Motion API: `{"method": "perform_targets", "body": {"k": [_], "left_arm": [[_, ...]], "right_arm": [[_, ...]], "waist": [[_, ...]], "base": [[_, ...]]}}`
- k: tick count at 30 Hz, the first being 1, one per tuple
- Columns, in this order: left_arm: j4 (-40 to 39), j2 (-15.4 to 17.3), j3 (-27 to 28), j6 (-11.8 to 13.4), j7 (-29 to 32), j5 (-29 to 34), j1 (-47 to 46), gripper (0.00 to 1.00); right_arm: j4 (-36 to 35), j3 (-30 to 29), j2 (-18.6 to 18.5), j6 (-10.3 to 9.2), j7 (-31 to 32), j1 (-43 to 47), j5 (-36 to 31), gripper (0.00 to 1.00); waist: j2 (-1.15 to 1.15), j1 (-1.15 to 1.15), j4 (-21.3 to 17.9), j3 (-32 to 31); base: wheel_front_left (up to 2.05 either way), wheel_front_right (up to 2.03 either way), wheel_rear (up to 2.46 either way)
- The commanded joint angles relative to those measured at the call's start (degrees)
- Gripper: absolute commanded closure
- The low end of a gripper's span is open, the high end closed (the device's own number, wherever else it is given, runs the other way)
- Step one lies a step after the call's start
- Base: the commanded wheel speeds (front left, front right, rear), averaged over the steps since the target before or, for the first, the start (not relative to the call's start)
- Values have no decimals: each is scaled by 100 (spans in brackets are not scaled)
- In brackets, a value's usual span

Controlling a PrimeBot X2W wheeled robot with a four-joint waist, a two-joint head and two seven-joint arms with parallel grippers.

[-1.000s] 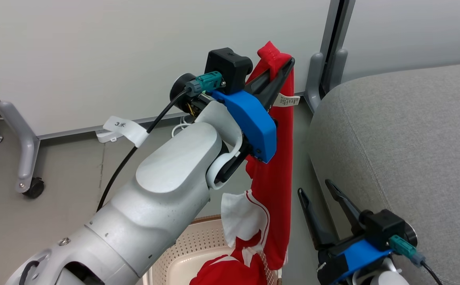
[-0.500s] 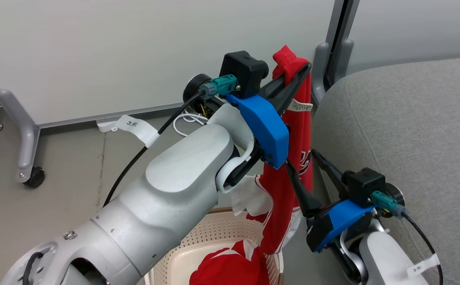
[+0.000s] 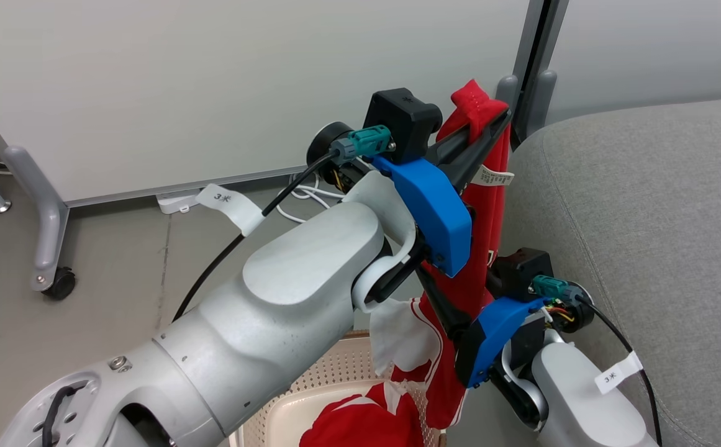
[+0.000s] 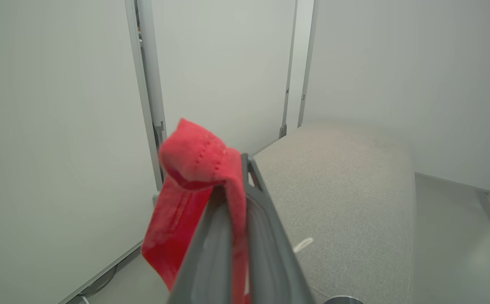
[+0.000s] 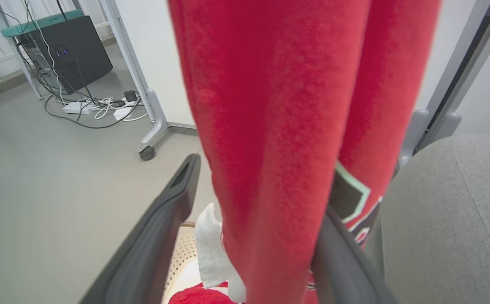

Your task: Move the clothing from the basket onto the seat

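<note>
Since a second before, the right claw had moved across from beside the sofa to straddle the soft bright red garment with white trim, and the left claw had carried that garment nearer the sofa. Filling the right of the head view was the large grey fabric-upholstered sofa seat with rounded edges. The oval cream-white perforated plastic basket stood on the floor below the left arm, beside the seat. The red garment hung in a long fold, its lower end down at the basket's rim, none of it resting on the seat. A second red-and-white garment lay bunched inside the basket. The left claw was clamped tight on the garment's top fold, raised beside the seat's edge. The right claw stood wide apart, one finger on each side of the hanging garment, not closed on it. A small white tag stuck out just under the left claw.
</note>
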Motion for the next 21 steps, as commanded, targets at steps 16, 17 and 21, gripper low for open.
{"method": "perform_targets", "body": {"k": [16,17,21], "left_arm": [[106,3,-359,133,-213,-376,-244,100],[118,3,-370,138,-219,-393,-257,100],[159,3,-430,124,-245,-428,-292,100]], "right_arm": [[906,452,-19,3,-368,-520,474,100],[926,461,-19,3,-396,-534,480,100],[992,505,-19,3,-451,-573,516,100]], "waist": [[0,-1,-61,-97],[0,-1,-65,-98],[0,-1,-75,-107]], "base": [[0,0,0],[0,0,0],[0,0,0]]}}
